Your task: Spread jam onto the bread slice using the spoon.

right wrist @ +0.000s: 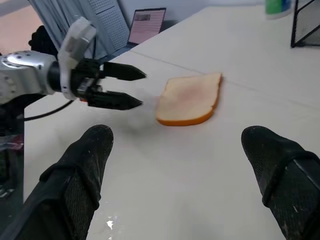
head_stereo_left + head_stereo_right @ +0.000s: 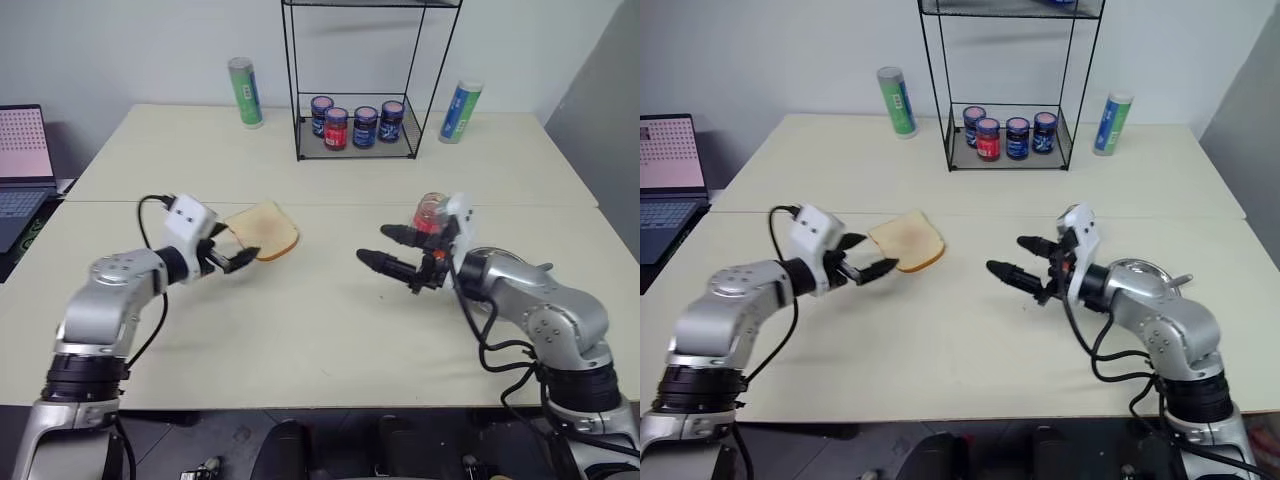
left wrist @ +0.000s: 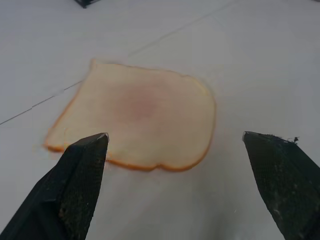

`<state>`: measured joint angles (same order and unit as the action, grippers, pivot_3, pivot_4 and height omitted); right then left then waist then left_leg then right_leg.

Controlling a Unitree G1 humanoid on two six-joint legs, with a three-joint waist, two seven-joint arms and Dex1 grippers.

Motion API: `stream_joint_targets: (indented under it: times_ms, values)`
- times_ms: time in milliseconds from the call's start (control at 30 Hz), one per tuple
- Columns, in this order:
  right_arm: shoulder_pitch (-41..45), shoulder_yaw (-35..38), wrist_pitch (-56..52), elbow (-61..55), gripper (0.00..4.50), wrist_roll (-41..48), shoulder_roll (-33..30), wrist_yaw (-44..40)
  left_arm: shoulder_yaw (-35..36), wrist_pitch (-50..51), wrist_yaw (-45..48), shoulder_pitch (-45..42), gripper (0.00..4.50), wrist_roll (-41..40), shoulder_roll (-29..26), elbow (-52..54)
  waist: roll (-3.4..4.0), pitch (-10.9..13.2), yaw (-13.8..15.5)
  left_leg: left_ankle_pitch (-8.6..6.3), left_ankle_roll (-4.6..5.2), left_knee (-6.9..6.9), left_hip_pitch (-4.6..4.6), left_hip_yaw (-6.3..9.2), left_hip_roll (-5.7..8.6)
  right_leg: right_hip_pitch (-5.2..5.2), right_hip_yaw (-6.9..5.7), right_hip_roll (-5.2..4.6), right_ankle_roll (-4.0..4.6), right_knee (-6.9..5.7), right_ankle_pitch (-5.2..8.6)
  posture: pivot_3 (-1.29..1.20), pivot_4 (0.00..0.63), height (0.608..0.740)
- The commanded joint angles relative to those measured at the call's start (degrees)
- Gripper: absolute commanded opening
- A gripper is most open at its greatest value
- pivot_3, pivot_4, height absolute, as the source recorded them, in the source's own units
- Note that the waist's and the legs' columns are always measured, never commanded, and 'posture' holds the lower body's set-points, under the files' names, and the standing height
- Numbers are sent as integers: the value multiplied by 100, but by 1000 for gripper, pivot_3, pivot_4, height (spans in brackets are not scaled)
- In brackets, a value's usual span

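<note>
- You are looking at a pale cream table (image 2: 330, 330) with a seam running across it from left to right, just behind the bread slice (image 2: 264, 231).
- The bread slice lies flat on the table, left of centre, with a faint pinkish patch in its middle that you can see in the left wrist view.
- Your left hand (image 2: 232, 252) has its two black fingers spread apart and holds nothing; its tips are just beside the near edge of the bread slice, pointing toward it.
- Your right hand (image 2: 386, 249) is also spread wide and empty, hovering over bare table to the right of the bread slice and pointing left toward it.
- Behind the right hand you can see a small clear jar with red jam (image 2: 430, 216), partly hidden by the wrist.
- At the back of the table stands a black wire rack (image 2: 357, 80) with four dark-lidded jars (image 2: 356, 122) on its lower shelf.
- A green can (image 2: 244, 92) stands left of the rack, and a blue and green can (image 2: 459, 111) stands to its right.
- An open laptop (image 2: 22, 165) sits off the left edge of the table, and a plain light wall (image 2: 130, 45) runs behind.
</note>
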<state>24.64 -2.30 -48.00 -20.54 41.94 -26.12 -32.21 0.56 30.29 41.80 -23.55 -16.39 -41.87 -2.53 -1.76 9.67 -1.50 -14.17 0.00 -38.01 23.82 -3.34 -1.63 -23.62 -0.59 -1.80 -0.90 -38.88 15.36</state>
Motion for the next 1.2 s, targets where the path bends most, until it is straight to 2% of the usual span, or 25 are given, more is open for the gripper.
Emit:
stream_joint_targets:
  times_ms: [33,200,300,400,567,833,1200]
  values:
    - [91,-55,71,-209,4475,-57,159,90,-316,-617,334,-286,4500,354,27,-357,0,0,0,0,0,0,0,2,-2,-1,-2,2,0,-1,0,0,150,740]
    - [-126,-331,164,-353,4475,-330,274,173,-797,-1654,467,-811,4500,1041,214,-1843,0,0,15,0,0,-1,-1,5,-3,-1,-5,9,0,-4,0,0,150,740]
    - [-143,-227,20,-442,4475,-177,529,413,-926,-2222,315,-1221,4500,1392,410,-2812,-3,0,19,0,0,-4,1,4,-1,-1,-5,10,0,-2,0,0,150,740]
    - [-276,-315,-105,-722,4475,-63,473,299,-1070,-2738,239,-1658,4500,1701,655,-3888,-6,-3,45,0,0,-7,0,6,0,2,-7,10,0,-4,0,0,150,740]
    - [-362,-420,-180,-807,4475,-44,279,7,-1116,-3200,380,-1933,4500,1906,815,-4777,-12,-10,62,0,1,-8,-9,5,2,13,-8,10,-1,-2,0,0,150,740]
    - [-190,-379,-104,-654,4500,-107,315,-22,-1028,-3354,685,-1992,3117,1903,787,-4993,-11,-15,56,0,1,-7,-41,5,-6,36,-6,15,-1,-7,0,0,150,740]
    - [-34,-161,-153,-604,4500,-88,447,184,-827,-3026,997,-1910,767,1711,797,-4821,-12,-15,17,0,1,-5,-40,3,-8,35,-5,15,-1,-7,0,0,150,740]
